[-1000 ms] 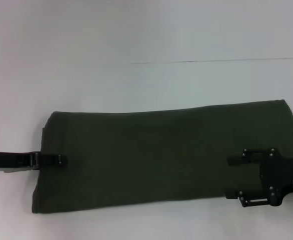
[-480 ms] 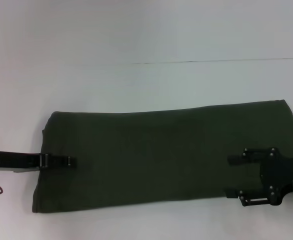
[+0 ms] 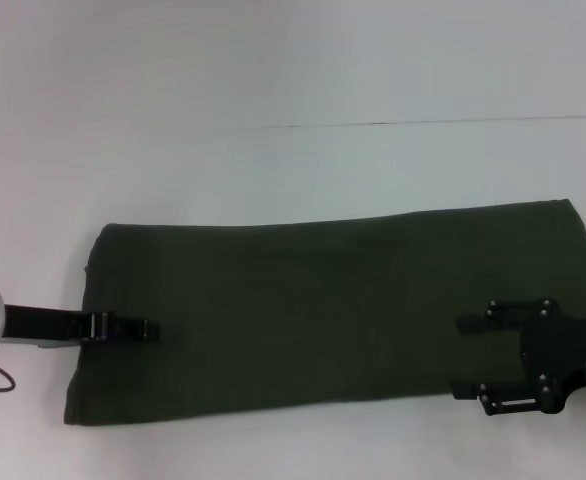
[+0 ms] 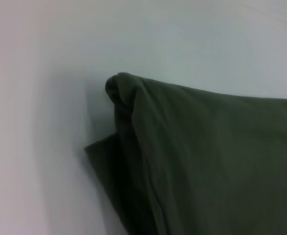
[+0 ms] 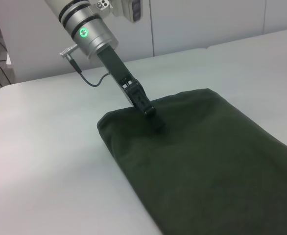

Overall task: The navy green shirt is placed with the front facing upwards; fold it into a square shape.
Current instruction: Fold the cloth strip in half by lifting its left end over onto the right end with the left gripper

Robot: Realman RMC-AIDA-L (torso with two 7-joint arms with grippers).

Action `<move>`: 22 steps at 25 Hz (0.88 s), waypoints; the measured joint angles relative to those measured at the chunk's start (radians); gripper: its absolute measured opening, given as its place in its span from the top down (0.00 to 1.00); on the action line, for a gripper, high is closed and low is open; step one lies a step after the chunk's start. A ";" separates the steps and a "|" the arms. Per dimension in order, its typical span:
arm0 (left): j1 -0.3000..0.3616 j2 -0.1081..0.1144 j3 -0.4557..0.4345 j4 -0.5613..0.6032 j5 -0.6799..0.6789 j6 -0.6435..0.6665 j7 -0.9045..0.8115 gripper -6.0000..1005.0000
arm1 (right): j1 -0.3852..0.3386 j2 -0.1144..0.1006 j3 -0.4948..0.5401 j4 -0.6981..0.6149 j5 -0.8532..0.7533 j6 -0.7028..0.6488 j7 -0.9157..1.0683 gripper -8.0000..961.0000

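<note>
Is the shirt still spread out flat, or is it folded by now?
Folded, but into a long band, not a square: the olive green shirt shows no sleeves or print, and its end shows stacked layers in the left wrist view.

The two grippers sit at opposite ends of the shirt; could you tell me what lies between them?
Only smooth olive green shirt between left gripper and right gripper, per the head view.

Shirt corner cropped (right side)

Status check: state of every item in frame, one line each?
Dark olive-green cotton shirt: folded into a long flat band on the table, print hidden, not yet square.
Left gripper: low over the shirt's left end, reaching in from the edge.
Right gripper: open, fingers spread over the shirt's right end.
White table: bears the shirt.
</note>
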 joint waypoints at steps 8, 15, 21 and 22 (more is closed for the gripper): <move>0.000 -0.003 0.026 0.010 -0.002 -0.002 0.000 0.44 | -0.001 0.000 0.000 0.000 0.000 -0.003 0.000 0.14; -0.003 -0.004 0.026 0.015 -0.007 -0.001 0.000 0.69 | -0.002 0.000 0.000 0.000 0.000 -0.004 0.000 0.14; -0.004 -0.004 0.025 0.023 -0.008 0.001 0.000 0.83 | -0.001 0.000 0.000 0.000 0.000 -0.004 0.000 0.14; -0.002 -0.004 0.025 0.031 -0.008 0.002 0.000 0.85 | -0.001 0.000 0.000 0.000 0.000 -0.004 0.000 0.14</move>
